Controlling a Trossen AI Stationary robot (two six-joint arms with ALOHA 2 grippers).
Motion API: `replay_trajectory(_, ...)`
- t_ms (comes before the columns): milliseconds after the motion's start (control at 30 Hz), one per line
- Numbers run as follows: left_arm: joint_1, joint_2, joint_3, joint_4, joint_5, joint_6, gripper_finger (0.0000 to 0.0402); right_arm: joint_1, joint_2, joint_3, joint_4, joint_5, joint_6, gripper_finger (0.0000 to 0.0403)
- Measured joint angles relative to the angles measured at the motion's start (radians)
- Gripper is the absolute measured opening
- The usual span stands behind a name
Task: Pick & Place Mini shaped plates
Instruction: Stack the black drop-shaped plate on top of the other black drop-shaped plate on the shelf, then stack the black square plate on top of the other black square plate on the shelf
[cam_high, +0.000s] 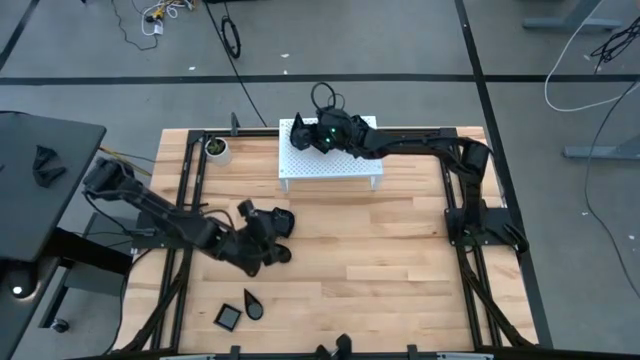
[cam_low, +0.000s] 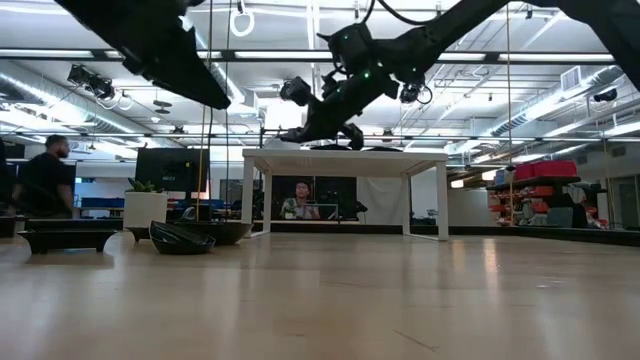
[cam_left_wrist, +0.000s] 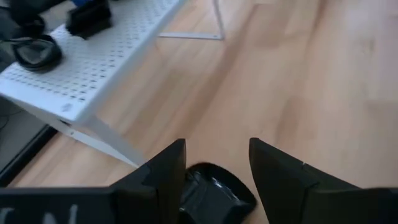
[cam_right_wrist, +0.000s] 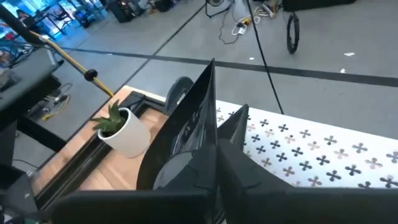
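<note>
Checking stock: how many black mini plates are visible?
5: square plate and teardrop plate at the near-left table edge, third and fourth plates on the table by the left gripper, fifth plate on the white rack; right gripper may hide another.

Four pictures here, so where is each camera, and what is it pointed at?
High: above, looking straight down; both arms, white shelf.
Low: at tabletop height, looking level across; arms overhead.
Left wrist: past the left gripper at a black plate.
Right wrist: past the right gripper toward a potted plant.
All four share the shelf.
</note>
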Motion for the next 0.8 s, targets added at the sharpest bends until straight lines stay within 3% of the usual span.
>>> replay_trajectory(167,0.047,-0.028,0.000,-0.024,0.000,0.001,0.0181,-0.003,0.000,0.000,-0.011,0.001,-0.002,0.0038)
replay_trajectory(333,0.056,-0.028,0.000,-0.028,0.006,0.001,0.0181,-0.001,0.000,0.000,0.002,0.012,-0.014,0.0098)
replay_trajectory(500,0.051,-0.029,0.000,-0.057,0.024,-0.028,0.0181,0.012,-0.016,0.000,0.069,0.002,-0.208,0.0156)
replay_trajectory(600,0.035,-0.044,0.000,-0.166,0.058,-0.134,0.0181,0.053,-0.062,0.001,0.092,-0.010,-0.305,0.0175)
replay_trajectory(800,-0.061,-0.078,0.000,-0.483,0.070,-0.533,0.0181,0.198,-0.115,0.002,-0.030,-0.013,-0.455,0.0176)
